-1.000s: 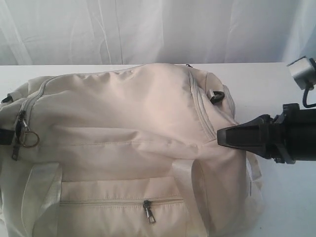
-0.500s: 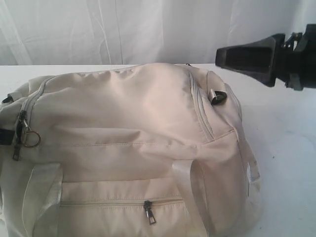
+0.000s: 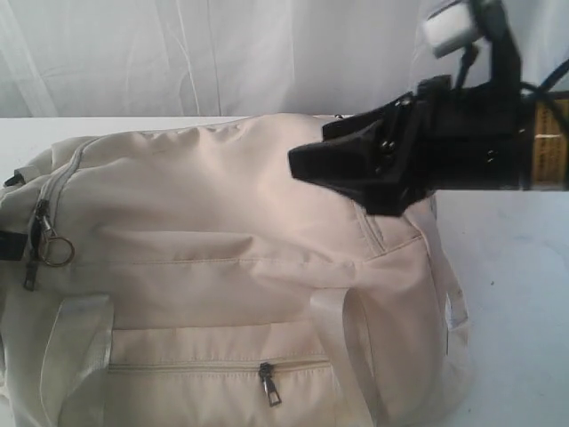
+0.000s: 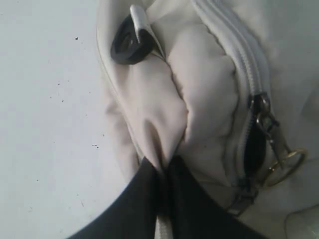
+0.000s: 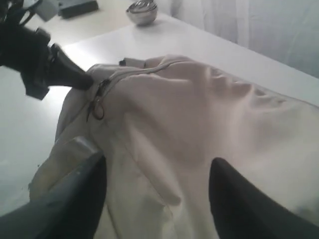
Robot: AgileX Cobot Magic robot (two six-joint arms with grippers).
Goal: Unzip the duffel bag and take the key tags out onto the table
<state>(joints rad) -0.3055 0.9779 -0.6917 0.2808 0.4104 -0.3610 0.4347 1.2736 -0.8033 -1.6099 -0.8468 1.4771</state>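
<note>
Fingers (image 4: 134, 204) of left gripper (image 4: 162, 167) pinch a fabric fold at the duffel bag (image 3: 222, 205) end; right gripper (image 5: 157, 164) hovers over bag top, fingers spread. Table (image 3: 516, 294) under bag: flat, white. Bag: soft cream cloth, puckered, zip nearly closed. Step: prob. unzipping; next, right must grab metal zipper pull (image 4: 266, 124) w/ ring. Key tags unseen, presumably inside bag.
</note>
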